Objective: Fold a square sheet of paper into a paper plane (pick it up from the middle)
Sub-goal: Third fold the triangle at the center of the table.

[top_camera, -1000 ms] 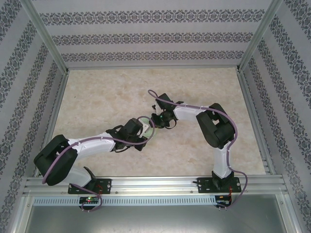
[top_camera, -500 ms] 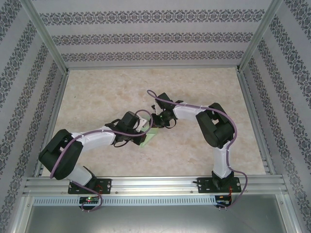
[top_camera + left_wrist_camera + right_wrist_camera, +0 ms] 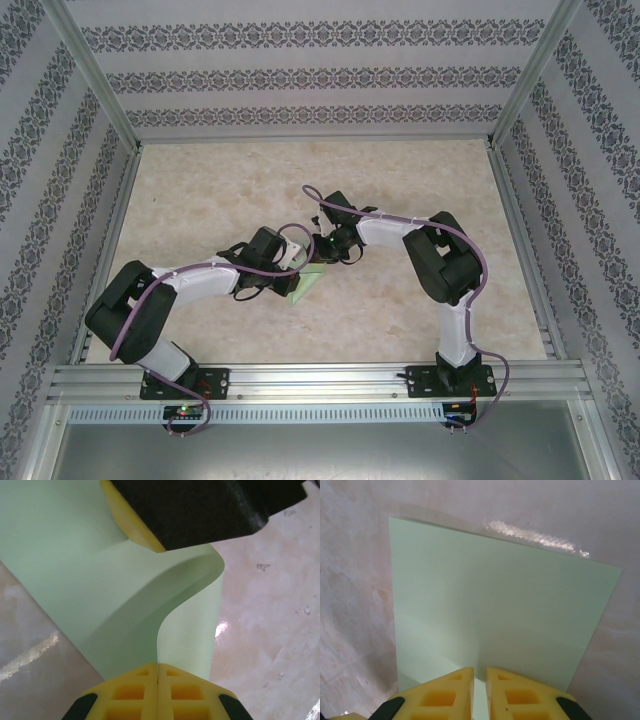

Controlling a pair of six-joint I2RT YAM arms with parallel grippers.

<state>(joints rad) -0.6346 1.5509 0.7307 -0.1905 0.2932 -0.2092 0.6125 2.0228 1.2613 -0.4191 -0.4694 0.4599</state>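
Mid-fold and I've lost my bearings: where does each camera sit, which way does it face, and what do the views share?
Top external: above and behind the bases, looking down on the table; the left arm and right arm meet at the square sheet of paper.
Left wrist: looks along the left gripper, shut on the curled sheet; the right gripper is on the sheet's far end.
Right wrist: looks past its own fingers, part open around the sheet's near edge, towards the table.
Shared: all three show the sheet and the table.
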